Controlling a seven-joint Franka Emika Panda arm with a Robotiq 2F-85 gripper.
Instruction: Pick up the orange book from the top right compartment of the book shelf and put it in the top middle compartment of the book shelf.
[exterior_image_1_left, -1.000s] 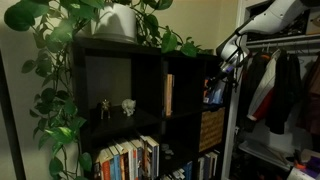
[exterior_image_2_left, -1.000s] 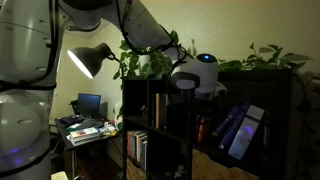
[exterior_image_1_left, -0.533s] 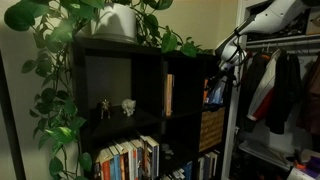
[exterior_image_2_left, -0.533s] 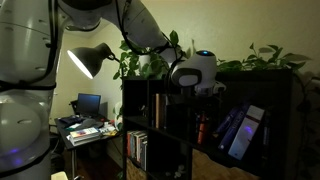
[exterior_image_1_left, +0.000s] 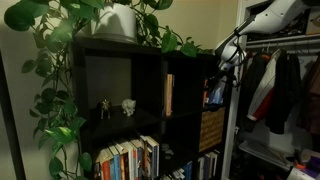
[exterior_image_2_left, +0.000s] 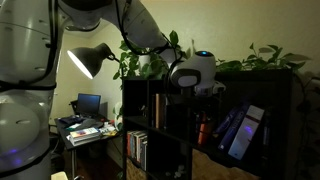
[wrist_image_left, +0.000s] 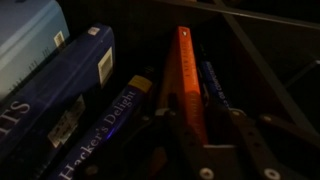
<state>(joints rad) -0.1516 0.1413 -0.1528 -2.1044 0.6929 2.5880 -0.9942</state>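
Wrist view: the gripper (wrist_image_left: 200, 118) is pointing into a dark cubby. Its jaws are standing apart, one finger (wrist_image_left: 165, 135) on each side of the upper end of the orange book (wrist_image_left: 185, 70). No pad is visibly touching the book, though the light is too dim to be sure of contact. The orange book is standing on edge with its bright spine facing the camera. To one side of it, blue books (wrist_image_left: 95, 135) are leaning at a slant, one with white lettering reading "Hacker's Delight". A thin dark blue book (wrist_image_left: 212, 85) is sitting just beside the orange one on the other side.

In an exterior view, the arm (exterior_image_1_left: 265, 20) is reaching in from the upper edge of the frame, and the gripper (exterior_image_1_left: 226, 68) is sitting at the mouth of the top right compartment (exterior_image_1_left: 213, 85) of the shelf (exterior_image_1_left: 161, 125). The top middle compartment (exterior_image_1_left: 187, 95) is holding only a thin tan book (exterior_image_1_left: 168, 95), upright against its wall. Two small figurines (exterior_image_1_left: 115, 107) are standing in the next cubby along. A woven basket (exterior_image_1_left: 211, 128) is filling the cubby under the gripper. A leafy vine (exterior_image_1_left: 55, 75) is trailing over the top and down the side.

In an exterior view, the arm (exterior_image_2_left: 140, 30) is hiding the front of that cubby, and the blue books (exterior_image_2_left: 240, 128) are leaning inside.
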